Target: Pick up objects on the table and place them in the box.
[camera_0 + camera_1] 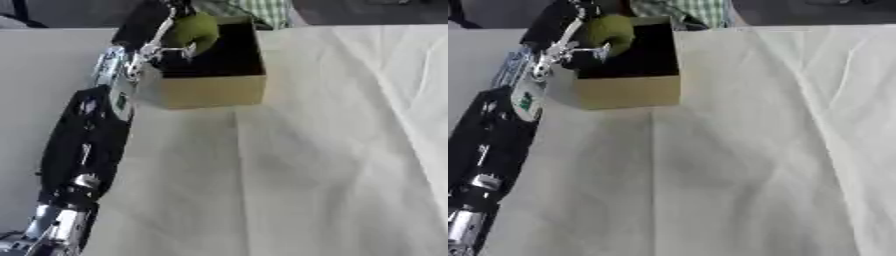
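Near the end of a placement, by the look of it. Left hand (166, 37) curled round a green object (194, 31), held over the open box (210, 90) at upper left of the frame. Not yet released. Nothing else seen on the cloth-covered worktop (306, 165). Right hand out of view.
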Action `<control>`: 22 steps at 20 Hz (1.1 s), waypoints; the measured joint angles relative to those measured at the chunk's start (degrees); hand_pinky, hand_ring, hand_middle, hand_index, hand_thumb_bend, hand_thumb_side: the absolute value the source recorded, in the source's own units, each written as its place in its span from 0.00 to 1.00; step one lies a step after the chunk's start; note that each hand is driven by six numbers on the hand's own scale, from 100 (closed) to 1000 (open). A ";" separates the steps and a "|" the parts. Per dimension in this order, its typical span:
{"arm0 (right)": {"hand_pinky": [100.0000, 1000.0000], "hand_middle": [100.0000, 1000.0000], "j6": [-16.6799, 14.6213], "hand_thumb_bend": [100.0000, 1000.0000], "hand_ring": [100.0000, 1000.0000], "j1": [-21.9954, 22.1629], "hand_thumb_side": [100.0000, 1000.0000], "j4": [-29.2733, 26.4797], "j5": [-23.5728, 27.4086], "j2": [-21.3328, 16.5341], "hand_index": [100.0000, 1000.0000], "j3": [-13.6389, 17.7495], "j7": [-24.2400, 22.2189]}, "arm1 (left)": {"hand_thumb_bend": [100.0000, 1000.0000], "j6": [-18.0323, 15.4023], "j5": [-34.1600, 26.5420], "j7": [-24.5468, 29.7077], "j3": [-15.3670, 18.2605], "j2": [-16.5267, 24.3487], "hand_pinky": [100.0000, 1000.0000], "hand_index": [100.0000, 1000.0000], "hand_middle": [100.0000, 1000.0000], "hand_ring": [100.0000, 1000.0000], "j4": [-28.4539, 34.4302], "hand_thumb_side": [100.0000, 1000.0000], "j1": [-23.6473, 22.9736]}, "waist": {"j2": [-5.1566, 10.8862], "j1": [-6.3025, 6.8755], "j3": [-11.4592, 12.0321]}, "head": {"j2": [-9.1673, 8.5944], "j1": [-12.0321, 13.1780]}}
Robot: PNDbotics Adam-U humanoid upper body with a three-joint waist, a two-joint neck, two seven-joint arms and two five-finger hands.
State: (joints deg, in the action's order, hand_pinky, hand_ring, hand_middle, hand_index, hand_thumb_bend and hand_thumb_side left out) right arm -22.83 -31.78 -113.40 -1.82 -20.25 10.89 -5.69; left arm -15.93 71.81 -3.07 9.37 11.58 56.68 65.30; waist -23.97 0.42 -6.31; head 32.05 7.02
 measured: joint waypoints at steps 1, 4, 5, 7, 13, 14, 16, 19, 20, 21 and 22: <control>0.89 0.54 -0.03 0.00 0.90 -0.02 0.15 0.00 0.13 0.13 0.76 -0.02 -0.16 | 0.00 0.19 0.28 -0.85 0.20 -0.19 0.35 0.56 0.44 0.44 -0.34 0.04 0.16 | -0.11 -0.01 -0.28 | -0.21 0.23; 0.89 0.54 -0.02 0.00 0.90 -0.03 0.16 0.00 0.52 0.49 0.76 -0.08 -0.62 | 0.26 0.08 1.12 -3.15 0.32 -0.37 0.56 0.84 0.68 0.66 -1.08 0.19 0.27 | -0.34 0.05 -0.70 | -0.46 0.63; 0.89 0.54 0.02 0.00 0.90 -0.03 0.16 0.00 0.56 0.53 0.76 -0.09 -0.72 | 0.35 -0.11 1.44 -3.90 0.32 -0.44 0.60 0.88 0.72 0.70 -1.19 0.26 0.27 | -0.39 0.13 -0.72 | -0.46 0.65; 0.89 0.54 0.14 0.00 0.91 0.01 0.16 0.00 0.65 0.55 0.76 -0.11 -0.86 | 0.39 -0.67 1.89 -5.47 0.31 -0.44 0.62 0.88 0.73 0.72 -1.16 0.28 0.26 | -0.41 0.26 -0.70 | -0.46 0.63; 0.89 0.54 0.28 0.00 0.90 0.04 0.16 0.00 0.77 0.55 0.76 -0.11 -1.02 | 0.45 -2.20 2.35 -7.05 0.26 -0.44 0.63 0.88 0.74 0.73 -0.88 0.33 0.25 | -0.41 0.37 -0.65 | -0.44 0.47; 0.89 0.54 0.29 0.00 0.90 0.05 0.16 0.00 0.77 0.55 0.76 -0.11 -1.02 | 0.42 -2.38 2.35 -6.91 0.26 -0.44 0.63 0.87 0.74 0.73 -0.78 0.31 0.25 | -0.41 0.37 -0.66 | -0.44 0.47; 0.89 0.54 0.30 0.00 0.90 0.06 0.16 0.00 0.78 0.56 0.76 -0.11 -1.03 | 0.39 -2.66 2.33 -6.63 0.26 -0.43 0.63 0.87 0.74 0.72 -0.74 0.28 0.25 | -0.40 0.37 -0.67 | -0.44 0.47; 0.89 0.54 0.38 0.00 0.90 0.07 0.16 0.00 0.80 0.68 0.76 -0.11 -1.11 | 0.28 -2.80 1.81 -6.47 0.26 -0.43 0.59 0.83 0.70 0.69 -0.43 0.24 0.23 | -0.37 0.48 -0.71 | -0.44 0.47; 0.89 0.54 0.39 0.00 0.90 0.08 0.16 0.00 0.81 0.77 0.76 -0.11 -1.11 | 0.23 -2.74 1.47 -6.55 0.27 -0.42 0.57 0.82 0.68 0.67 -0.26 0.22 0.20 | -0.34 0.52 -0.71 | -0.43 0.47; 0.89 0.54 0.40 0.00 0.90 0.10 0.16 0.00 0.84 0.81 0.76 -0.10 -1.11 | 0.19 -2.64 0.90 -6.81 0.28 -0.42 0.56 0.81 0.67 0.66 0.12 0.21 0.15 | -0.32 0.54 -0.71 | -0.41 0.45; 0.89 0.54 0.40 0.00 0.90 0.12 0.16 0.00 0.86 0.82 0.76 -0.09 -1.10 | 0.16 -2.52 -0.04 -7.25 0.28 -0.39 0.56 0.80 0.67 0.65 0.71 0.20 0.05 | -0.26 0.55 -0.71 | -0.39 0.41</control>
State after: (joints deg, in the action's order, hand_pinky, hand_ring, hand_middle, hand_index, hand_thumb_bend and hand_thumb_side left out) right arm -22.43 -31.66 -113.40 -0.96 -19.43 10.79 -6.79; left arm -18.45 71.77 -10.31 9.65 11.19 57.38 65.35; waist -24.23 0.97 -7.02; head 31.66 7.43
